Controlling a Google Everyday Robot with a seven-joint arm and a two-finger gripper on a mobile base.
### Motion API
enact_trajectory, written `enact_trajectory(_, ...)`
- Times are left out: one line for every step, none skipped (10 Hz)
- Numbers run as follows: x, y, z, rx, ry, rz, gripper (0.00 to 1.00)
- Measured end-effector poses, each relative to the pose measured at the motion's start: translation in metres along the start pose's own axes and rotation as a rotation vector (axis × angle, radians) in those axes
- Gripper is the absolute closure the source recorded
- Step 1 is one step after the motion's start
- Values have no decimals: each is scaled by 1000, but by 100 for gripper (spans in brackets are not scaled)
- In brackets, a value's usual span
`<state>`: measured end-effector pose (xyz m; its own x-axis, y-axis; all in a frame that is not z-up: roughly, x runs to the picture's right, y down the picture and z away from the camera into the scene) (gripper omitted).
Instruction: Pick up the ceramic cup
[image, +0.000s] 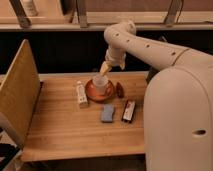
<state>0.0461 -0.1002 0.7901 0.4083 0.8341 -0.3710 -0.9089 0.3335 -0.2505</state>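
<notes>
A: Where's the ceramic cup (100, 85)?
B: Upright on the saucer (89, 93), far side of the table (60, 127). It sits just below the claw (105, 69) and slightly left. The claw is partly open.

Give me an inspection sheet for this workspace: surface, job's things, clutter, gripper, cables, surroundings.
Surface: wooden table, pale planks.
Job's things: ceramic cup sits on the reddish-brown saucer.
Clutter: white bottle left of the saucer; blue-grey block and dark bar in front; small dark-red item on its right.
Gripper: gripper hovers just above the cup, behind its rim.
Cables: nothing seen.
Surroundings: wooden panel at the table's left edge; robot body at right.
</notes>
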Motion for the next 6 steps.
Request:
enact_trajectory(2,-3,0,3,1,3,29)
enact_trajectory(1,-2,0,1,1,2,29)
enact_trajectory(0,-2,0,2,1,2,29)
enact_trajectory(-1,-5,1,7,3,6,29)
enact_trajectory(-6,-7,8,17,9,2,29)
enact_trajectory(-18,5,21,9,19,-29,29)
